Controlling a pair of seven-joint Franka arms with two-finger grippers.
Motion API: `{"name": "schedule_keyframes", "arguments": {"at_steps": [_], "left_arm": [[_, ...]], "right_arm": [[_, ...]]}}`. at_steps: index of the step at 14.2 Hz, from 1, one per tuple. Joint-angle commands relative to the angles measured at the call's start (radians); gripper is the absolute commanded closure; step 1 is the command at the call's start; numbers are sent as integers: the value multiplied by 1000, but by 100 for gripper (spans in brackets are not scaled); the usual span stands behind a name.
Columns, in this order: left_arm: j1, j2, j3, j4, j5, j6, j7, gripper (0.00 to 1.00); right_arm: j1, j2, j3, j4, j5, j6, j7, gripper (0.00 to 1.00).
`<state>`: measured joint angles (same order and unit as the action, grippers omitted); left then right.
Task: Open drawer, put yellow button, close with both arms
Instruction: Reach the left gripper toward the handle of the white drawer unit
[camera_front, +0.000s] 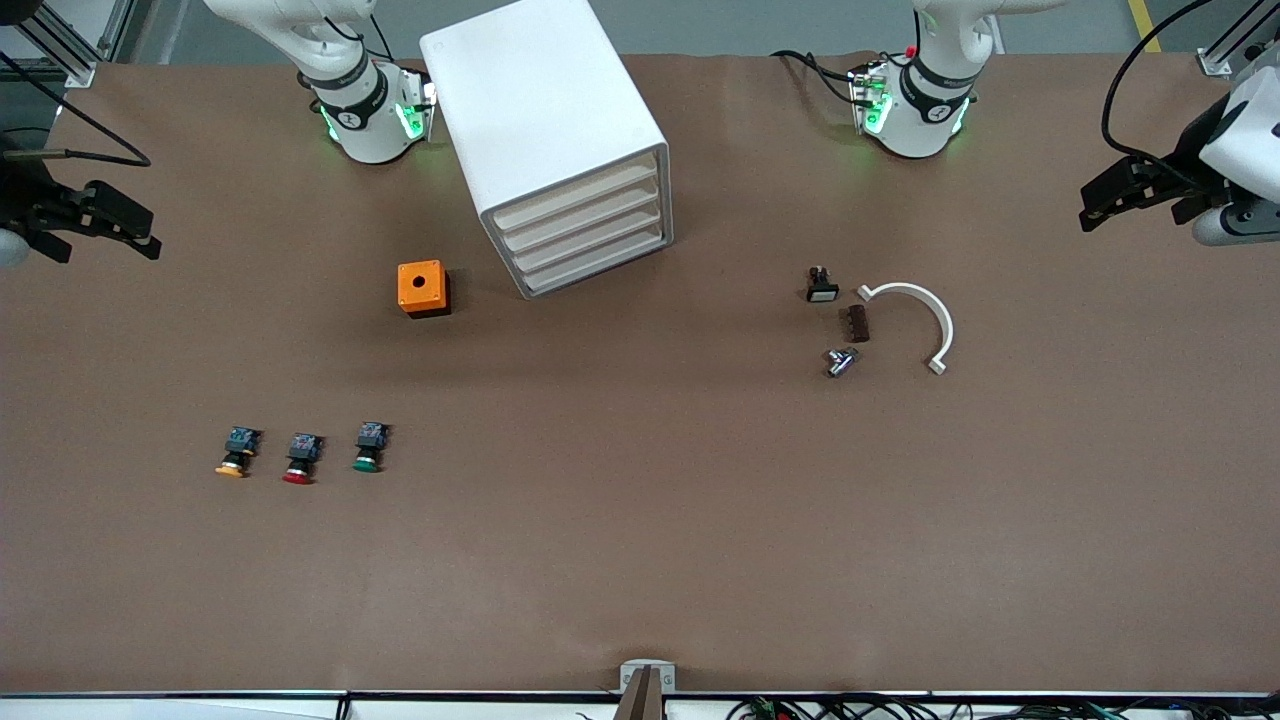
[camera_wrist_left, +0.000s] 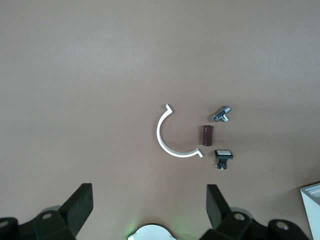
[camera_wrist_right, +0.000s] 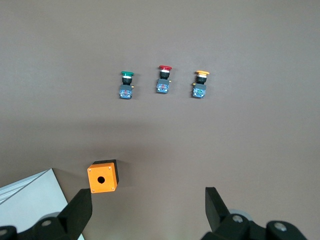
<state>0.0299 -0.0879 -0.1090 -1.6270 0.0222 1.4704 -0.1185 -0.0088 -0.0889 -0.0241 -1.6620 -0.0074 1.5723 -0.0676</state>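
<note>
Both arms wait at table ends.

The cabinet stood between the 2 arm bases, its 4 drawers all shut and facing the front camera. The small box sat beside it, toward the right arm's end. Nearer the camera lay 3 buttons in a row, the yellow button outermost at that end. Toward the left arm's end, a curved bracket lay just beside 3 small parts
</note>
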Motion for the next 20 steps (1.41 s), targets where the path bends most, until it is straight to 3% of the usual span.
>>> {"name": "schedule_keyframes", "arguments": {"at_steps": [1,5,8,11,14,18,20], "left_arm": [[12,8,-6,21,2,-2,3,0],[10,54,-8,44,2,-4,8,0],[-2,147,-15,36,2,1,14,0],[-50,203,-24,-29,-1,150,-67,0],[-128,301,-41,-21,-33,188,-318,0],[-237,462,-41,64,-212,189,-747,0],[-295,534,-41,111,-286,188,-954,0]], "right_arm": [[-6,-15,6,4,14,-20,5,0],[-7,-17,7,4,21,-20,11,0],[-8,-18,6,2,21,-15,11,0],[-10,-20,3,2,43,-14,31,0],[-10,-18,3,2,44,-14,45,0],[-20,-3,0,21,32,-18,31,0],[-48,65,-2,21,15,-14,38,0]]}}
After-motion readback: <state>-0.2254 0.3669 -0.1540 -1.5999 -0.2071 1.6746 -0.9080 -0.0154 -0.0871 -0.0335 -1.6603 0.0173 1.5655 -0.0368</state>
